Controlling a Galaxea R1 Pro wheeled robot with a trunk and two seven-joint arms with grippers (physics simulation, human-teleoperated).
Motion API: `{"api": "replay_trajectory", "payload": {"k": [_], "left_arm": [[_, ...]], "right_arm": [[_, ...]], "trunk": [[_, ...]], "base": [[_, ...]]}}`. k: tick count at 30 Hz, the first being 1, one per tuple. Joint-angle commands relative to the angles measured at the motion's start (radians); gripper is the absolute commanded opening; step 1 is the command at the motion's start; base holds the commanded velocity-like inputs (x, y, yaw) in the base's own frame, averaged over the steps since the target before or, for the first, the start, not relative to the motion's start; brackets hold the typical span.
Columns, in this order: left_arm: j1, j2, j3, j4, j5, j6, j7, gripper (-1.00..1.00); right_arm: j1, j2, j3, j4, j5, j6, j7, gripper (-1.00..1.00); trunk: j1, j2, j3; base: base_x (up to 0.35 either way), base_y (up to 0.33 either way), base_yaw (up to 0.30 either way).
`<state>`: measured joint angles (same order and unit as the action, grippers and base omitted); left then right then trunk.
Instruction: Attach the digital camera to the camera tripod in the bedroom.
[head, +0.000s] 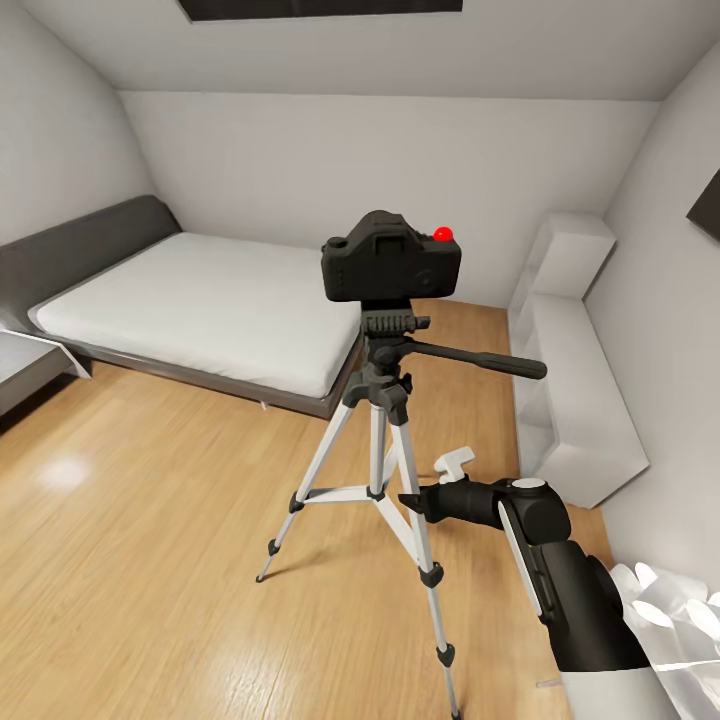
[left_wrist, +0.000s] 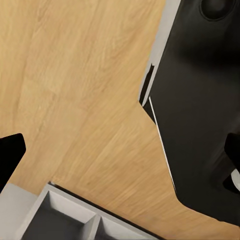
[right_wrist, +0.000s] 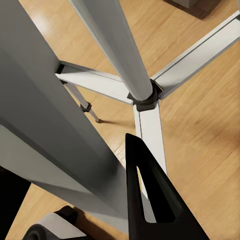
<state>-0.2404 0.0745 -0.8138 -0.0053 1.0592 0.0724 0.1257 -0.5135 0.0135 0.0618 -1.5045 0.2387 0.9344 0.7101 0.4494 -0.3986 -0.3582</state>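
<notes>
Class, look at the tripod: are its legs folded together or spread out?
Spread: the camera tripod stands upright on the wood floor, three legs splayed apart.

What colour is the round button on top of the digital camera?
Bright red; the button on the digital camera shows best in the head view.

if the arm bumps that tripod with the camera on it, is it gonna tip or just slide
Probably tips rather than slides: the camera tripod is tall, with the chunky digital camera on its head, so likely top-heavy. Its small feet rest on smooth wood floor, so a low nudge from the right gripper might skid a leg.
</notes>
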Motion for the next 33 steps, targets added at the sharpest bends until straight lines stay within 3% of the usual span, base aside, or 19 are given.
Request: {"api": "replay_trajectory", "payload": {"k": [1,33], "left_arm": [[0.0,0.0,-0.008,-0.001,0.007,0.004,0.003,1.0],[0.007,-0.002,-0.008,-0.002,0.007,0.001,0.003,1.0]], "right_arm": [[0.0,0.0,-0.001,0.023,0.073,-0.006,0.008,-1.0],[0.0,0.0,-0.001,0.023,0.074,-0.004,0.008,-1.0]], "trunk": [[0.001,-0.001,-0.002],[0.001,-0.001,-0.002]], "base": [[0.0,0.0,0.0],[0.0,0.0,0.0]]}}
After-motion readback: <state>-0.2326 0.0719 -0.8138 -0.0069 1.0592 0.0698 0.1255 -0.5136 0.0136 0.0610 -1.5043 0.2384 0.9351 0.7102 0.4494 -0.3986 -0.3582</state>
